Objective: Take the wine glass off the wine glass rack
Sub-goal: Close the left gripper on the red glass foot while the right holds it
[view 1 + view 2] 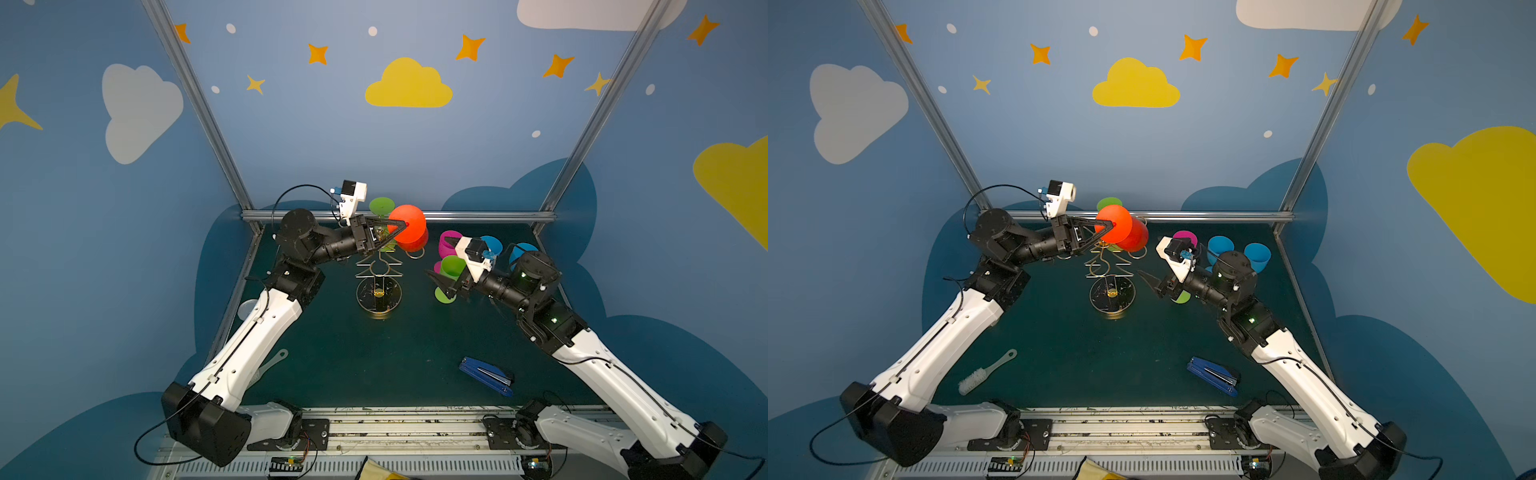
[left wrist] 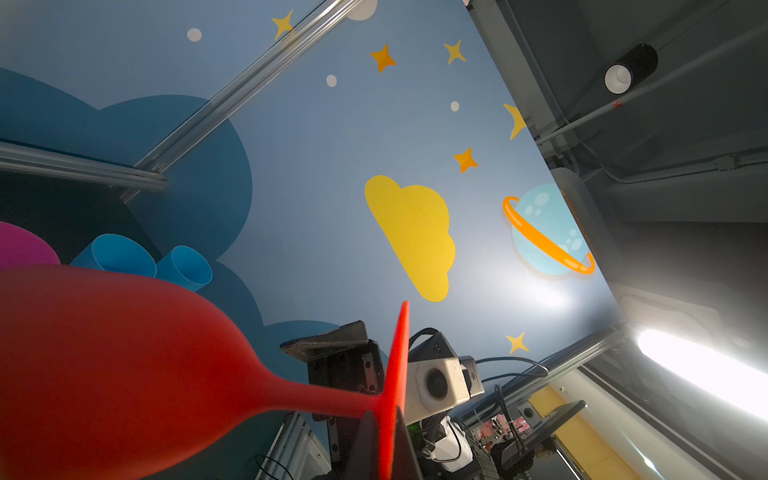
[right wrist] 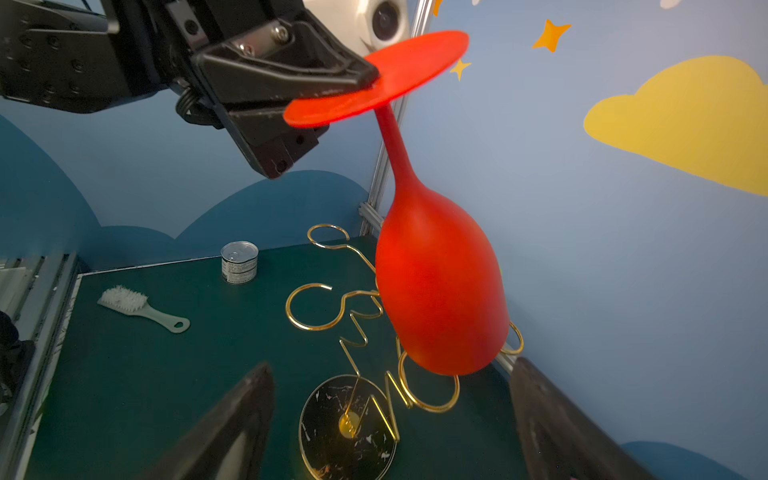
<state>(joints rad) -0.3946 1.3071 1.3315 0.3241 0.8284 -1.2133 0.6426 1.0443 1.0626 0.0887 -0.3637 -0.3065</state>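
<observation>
Hanging upside down, the red wine glass [image 3: 440, 291] was pinched by its flat foot in the closed jaws of the left gripper [image 1: 405, 225], bowl pointing down over the wine glass rack [image 1: 378, 293]. Its stem sat in none of the gold loops that I could see, though the bowl hung close by the upper arms and I couldn't tell whether it brushed them. The rack stood upright on the dark green tabletop [image 1: 374, 365]. The right gripper [image 1: 438, 284] hovered high beside the rack, jaws spread wide and holding nothing, just in front of a green glass [image 1: 452, 266]. A blue stapler [image 1: 486, 376] lay nearer the front, well apart.
</observation>
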